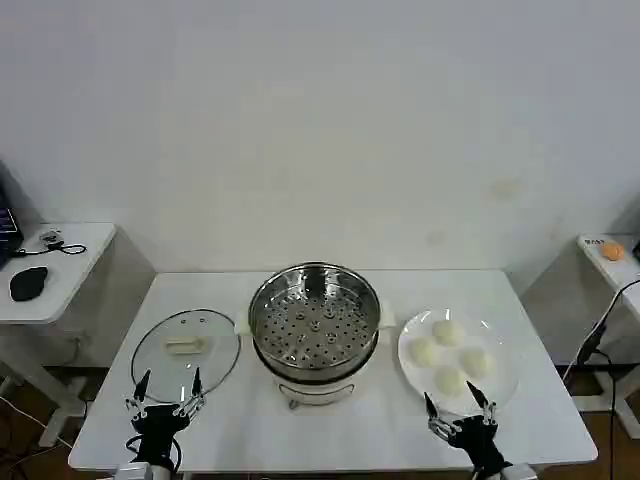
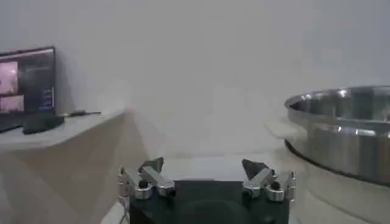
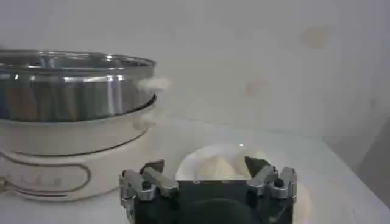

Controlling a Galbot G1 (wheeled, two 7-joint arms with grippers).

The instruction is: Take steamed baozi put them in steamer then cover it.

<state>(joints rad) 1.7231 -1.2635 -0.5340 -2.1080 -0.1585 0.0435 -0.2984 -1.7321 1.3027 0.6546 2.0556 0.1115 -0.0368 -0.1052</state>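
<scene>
since nothing has been lifted yet, the four steamed baozi point(image 1: 450, 352) sit clustered on a white plate point(image 1: 505, 345) on the right of the desk point(image 1: 330, 440), within easy reach of the right arm. just beside the plate, at centre, the steamer point(image 1: 314, 325) stands uncovered, its perforated tray bare and ready to take them. the cover point(image 1: 186, 350) lies flat on the desk to the steamer's left, handle up, likely parked there for the left arm. the right gripper point(image 1: 459, 404) hovers at the plate's near edge with fingers spread wide, holding nothing; the left gripper point(image 1: 168, 385) waits near the cover, equally wide and empty. in the right wrist view the gripper body hides most of the buns, so their exact spacing is hard to judge there.
</scene>
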